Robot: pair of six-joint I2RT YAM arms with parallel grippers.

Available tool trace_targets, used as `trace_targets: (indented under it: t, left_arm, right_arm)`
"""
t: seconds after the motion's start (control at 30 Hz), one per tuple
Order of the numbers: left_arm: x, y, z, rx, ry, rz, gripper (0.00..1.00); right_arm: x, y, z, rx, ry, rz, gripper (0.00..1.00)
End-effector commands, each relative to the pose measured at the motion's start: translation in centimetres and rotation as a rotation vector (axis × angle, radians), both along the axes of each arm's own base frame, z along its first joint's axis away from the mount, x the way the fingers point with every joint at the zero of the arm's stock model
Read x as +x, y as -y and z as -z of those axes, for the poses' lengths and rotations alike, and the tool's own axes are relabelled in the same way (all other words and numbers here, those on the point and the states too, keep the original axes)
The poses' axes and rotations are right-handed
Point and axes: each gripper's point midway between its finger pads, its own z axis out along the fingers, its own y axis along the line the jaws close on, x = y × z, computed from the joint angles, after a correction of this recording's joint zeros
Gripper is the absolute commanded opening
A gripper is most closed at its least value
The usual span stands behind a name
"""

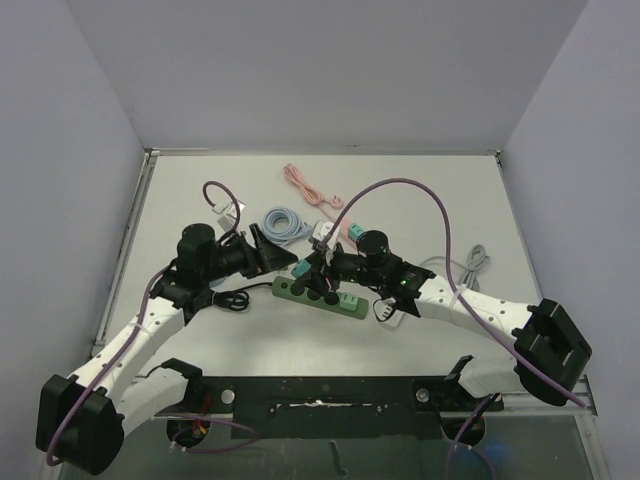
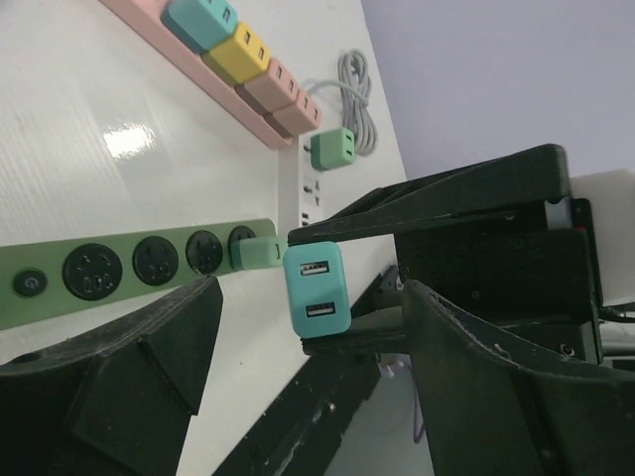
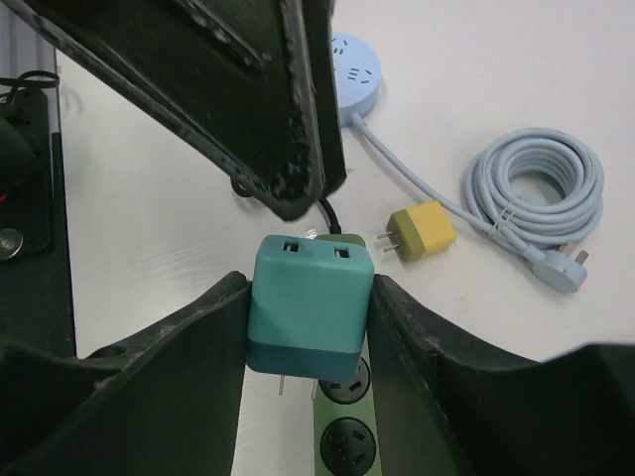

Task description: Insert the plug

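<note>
The right gripper (image 1: 312,272) clamps the teal USB charger (image 3: 311,297) high above the green power strip (image 2: 119,273), while the left gripper (image 1: 272,258), fingers spread wide, hovers beside it.

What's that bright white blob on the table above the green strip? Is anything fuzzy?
Left wrist view: the blob is light glare on the glossy table; right wrist view: the teal plug looks sharp, no glare on it; top external view: soft, even light, only faint shadows.
</note>
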Motion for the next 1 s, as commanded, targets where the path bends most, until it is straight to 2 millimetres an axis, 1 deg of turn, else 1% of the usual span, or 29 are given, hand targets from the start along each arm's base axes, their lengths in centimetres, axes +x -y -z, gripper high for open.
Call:
trace_targets:
  t: [0.0,0.1,0.23,0.27,0.37,0.53,0.67,0.77,0.8,0.87,0.93,0.97]
  left_arm:
    - [-1.4,2.1,-2.8,-0.078,0.047,0.16,0.72]
    - [-1.7,2.5,-1.8,-0.061,0.006,0.18,0.7]
    - [-2.2,3.0,-0.9,-0.041,-0.045,0.224,0.62]
    - [-2.3,3.1,-0.8,-0.038,-0.052,0.234,0.58]
    - [-2.5,3.3,-0.7,-0.055,-0.076,0.248,0.54]
    - [-2.6,3.7,-0.4,-0.061,-0.112,0.264,0.44]
    - [-2.9,4.3,0.8,-0.011,-0.149,0.287,0.42]
    - [-3.1,4.9,1.1,0.003,-0.148,0.307,0.4]
    - [-3.2,5.0,1.1,0.005,-0.142,0.311,0.38]
    - [-3.1,5.3,0.8,-0.004,-0.117,0.322,0.3]
    - [-2.8,5.4,0.3,-0.004,-0.084,0.33,0.18]
    - [-2.6,5.4,0.0,0.005,-0.053,0.336,0.1]
  right_arm:
    - [-1.2,-1.2,-3.9,0.085,0.175,-0.141,0.29]
    - [-1.5,-1.2,-3.7,0.078,0.198,-0.167,0.29]
    - [-1.4,-1.2,-3.2,0.055,0.203,-0.169,0.29]
    - [-1.3,-1.2,-3.1,0.05,0.206,-0.168,0.29]
    - [-1.3,-1.2,-2.8,0.037,0.205,-0.175,0.29]
    - [-1.4,-1.4,-2.4,0.01,0.205,-0.209,0.3]
    - [-1.4,-1.6,-2.3,-0.009,0.206,-0.222,0.3]
    - [-1.4,-1.7,-2.5,-0.012,0.186,-0.22,0.32]
    - [-1.3,-1.6,-2.5,-0.014,0.172,-0.21,0.33]
    - [-1.1,-1.5,-2.5,-0.017,0.141,-0.18,0.38]
    - [-0.8,-1.0,-2.3,-0.02,0.103,-0.135,0.42]
    - [-0.7,-0.7,-2.3,-0.016,0.086,-0.105,0.49]
